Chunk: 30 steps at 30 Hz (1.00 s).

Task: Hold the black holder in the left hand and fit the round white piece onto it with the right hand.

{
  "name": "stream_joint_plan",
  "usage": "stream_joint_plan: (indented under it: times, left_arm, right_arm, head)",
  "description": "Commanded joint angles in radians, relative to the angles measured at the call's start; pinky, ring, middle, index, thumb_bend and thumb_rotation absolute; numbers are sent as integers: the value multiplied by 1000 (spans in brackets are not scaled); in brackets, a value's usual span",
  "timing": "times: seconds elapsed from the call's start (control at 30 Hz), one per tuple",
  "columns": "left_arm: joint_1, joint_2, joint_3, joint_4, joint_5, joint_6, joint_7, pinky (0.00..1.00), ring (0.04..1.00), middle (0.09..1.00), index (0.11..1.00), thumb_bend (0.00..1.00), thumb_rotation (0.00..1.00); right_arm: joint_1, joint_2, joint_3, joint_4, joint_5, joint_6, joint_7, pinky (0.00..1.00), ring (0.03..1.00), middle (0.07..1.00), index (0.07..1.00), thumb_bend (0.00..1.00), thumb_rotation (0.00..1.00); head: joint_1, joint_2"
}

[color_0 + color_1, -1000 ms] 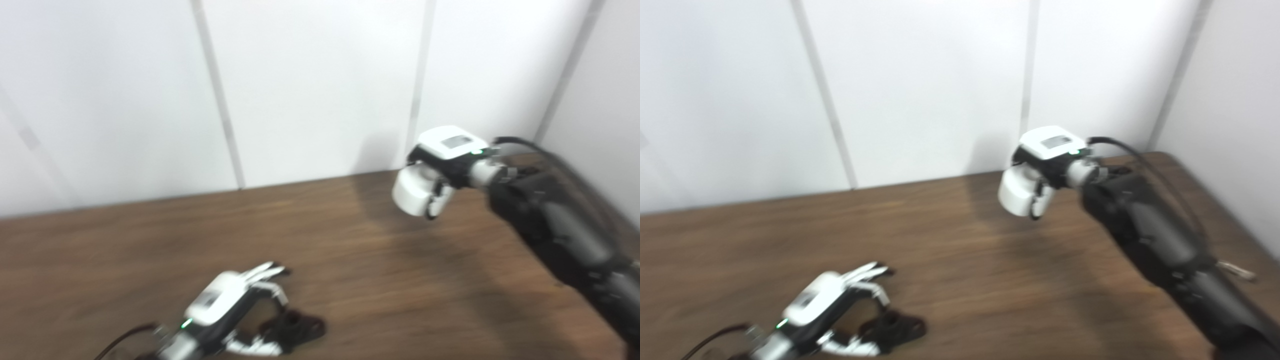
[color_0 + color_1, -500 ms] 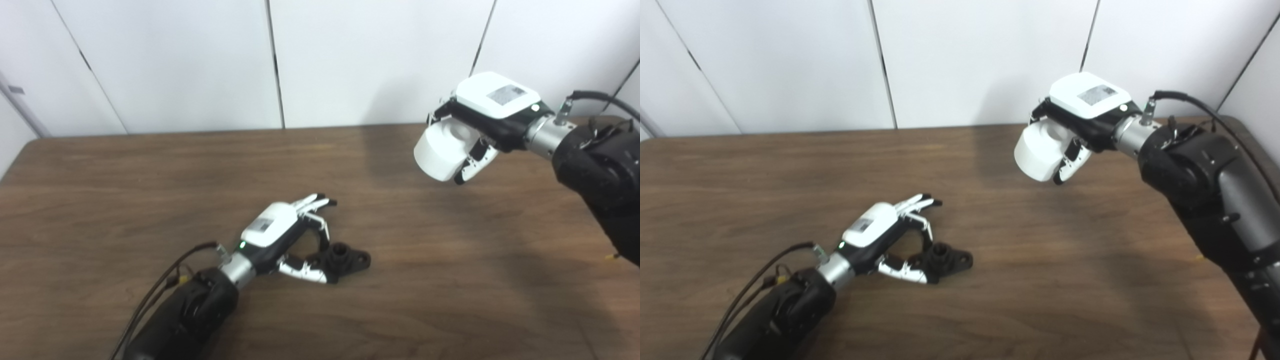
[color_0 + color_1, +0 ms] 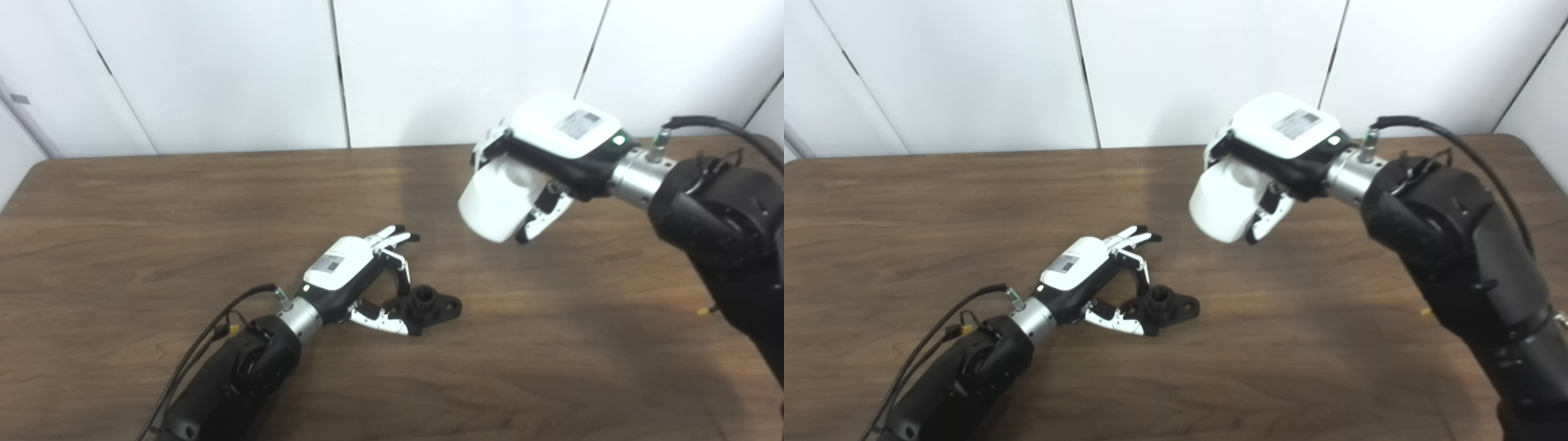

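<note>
While your right hand grips the round white piece in the air, the black holder lies on the desk at its 7 o'clock, well apart, long axis roughly 3–9. Left hand is at the holder, thumb touching; whether it's gripping, I can't tell. The holder's near end and the piece's socket are hidden.

Two head cameras side by side, looking down over same brown table; near-identical overlap.
</note>
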Motion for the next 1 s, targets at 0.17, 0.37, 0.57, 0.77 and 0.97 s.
stream_joint_plan:
  times: [0.17,0.37,0.57,0.77,0.97]
  left_arm:
    - [30,4,-42,40,53,79,-93,911,985,926,486,524,69]
    - [31,4,-49,30,58,89,-90,907,981,926,486,524,70]
    - [29,5,-55,23,55,98,-99,919,983,929,487,524,70]
    - [27,4,-59,16,55,108,-104,927,988,932,486,524,70]
    - [26,3,-69,2,58,132,-112,920,985,935,487,524,71]
  right_arm:
    - [-18,53,33,-34,-21,-17,6,735,770,720,480,526,147]
    - [-21,88,63,-17,-33,-44,6,725,770,715,478,525,149]
    - [-25,111,101,-23,-59,-49,33,732,795,727,479,526,148]
    - [-39,126,131,-17,-79,-62,60,761,805,736,479,526,146]
    - [-54,129,152,-10,-83,-74,96,791,807,742,479,526,145]
  head:
    - [7,8]
    - [13,11]
    - [14,15]
    - [19,20]
    - [23,23]
